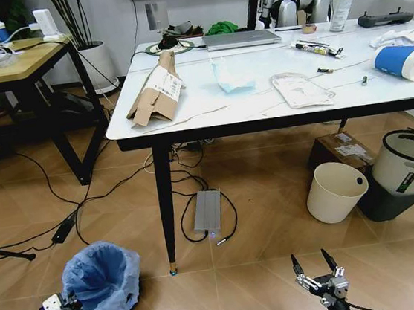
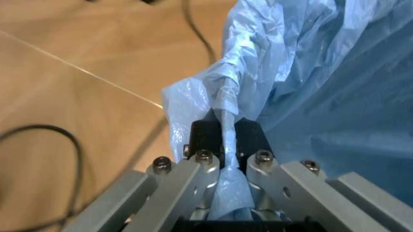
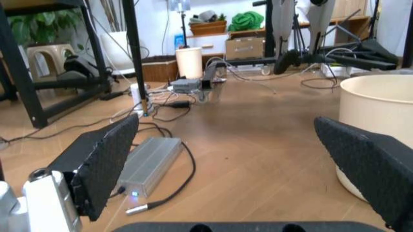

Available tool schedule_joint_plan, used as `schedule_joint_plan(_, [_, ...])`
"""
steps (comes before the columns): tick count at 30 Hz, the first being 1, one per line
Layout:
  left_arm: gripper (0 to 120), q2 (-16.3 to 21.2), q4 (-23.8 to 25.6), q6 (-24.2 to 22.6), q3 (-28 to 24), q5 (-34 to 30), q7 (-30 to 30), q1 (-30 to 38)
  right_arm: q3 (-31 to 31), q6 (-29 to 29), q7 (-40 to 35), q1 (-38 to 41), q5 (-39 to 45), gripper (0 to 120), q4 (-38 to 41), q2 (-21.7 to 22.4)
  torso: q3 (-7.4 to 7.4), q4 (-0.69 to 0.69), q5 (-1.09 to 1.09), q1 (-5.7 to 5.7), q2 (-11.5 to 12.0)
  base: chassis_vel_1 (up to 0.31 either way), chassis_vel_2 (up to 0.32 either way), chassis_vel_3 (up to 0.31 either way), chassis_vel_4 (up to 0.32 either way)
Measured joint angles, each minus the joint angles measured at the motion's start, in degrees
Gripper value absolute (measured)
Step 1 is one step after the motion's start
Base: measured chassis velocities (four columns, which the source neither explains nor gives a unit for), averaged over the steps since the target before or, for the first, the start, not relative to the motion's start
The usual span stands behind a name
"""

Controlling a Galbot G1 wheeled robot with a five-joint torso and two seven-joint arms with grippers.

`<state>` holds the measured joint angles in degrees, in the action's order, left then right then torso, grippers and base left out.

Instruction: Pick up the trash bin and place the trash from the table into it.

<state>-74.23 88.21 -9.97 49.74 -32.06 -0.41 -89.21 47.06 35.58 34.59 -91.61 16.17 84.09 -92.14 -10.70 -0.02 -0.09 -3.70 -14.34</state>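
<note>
We see our right hand (image 3: 226,159) spread open low over the wooden floor (image 3: 258,140), a silver box (image 3: 150,163) just beside one finger, a cream bucket (image 3: 377,106) beside the other.

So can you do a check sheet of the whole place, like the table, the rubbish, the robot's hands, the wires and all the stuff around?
Surface: table, white top, black legs.
Job's things: trash bin with blue bag stands on the floor by the table leg; cardboard box, plastic packet, blue cup and tissue lie on the table.
Clutter: laptop, markers, white bottle on the table.
Grippers: left tool shut on the bin's bag rim; right tool open, low over the floor.
Cables: black cables and a silver box on the floor under the table.
Surroundings: cream bucket, white bin, wooden desk.
</note>
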Motion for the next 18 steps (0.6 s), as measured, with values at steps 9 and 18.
schedule_joint_plan(9, [0, 0.6, 13.2, 8.4, 1.0, 2.9, 18.5, -17.2, 0.2, 0.0, 0.0, -2.1, -1.7, 100, 3.1, 0.0, 0.0, 0.05, 0.07, 0.0, 0.0, 0.0, 0.0, 0.0, 0.0])
schedule_joint_plan(18, [0, 1.3, 25.4, 15.3, -2.5, 6.7, 26.8, -24.0, 1.8, 1.0, 0.0, -5.7, -3.2, 100, 6.0, 0.0, 0.01, 0.01, 0.1, 0.0, 0.0, 0.0, 0.0, 0.0, 0.0])
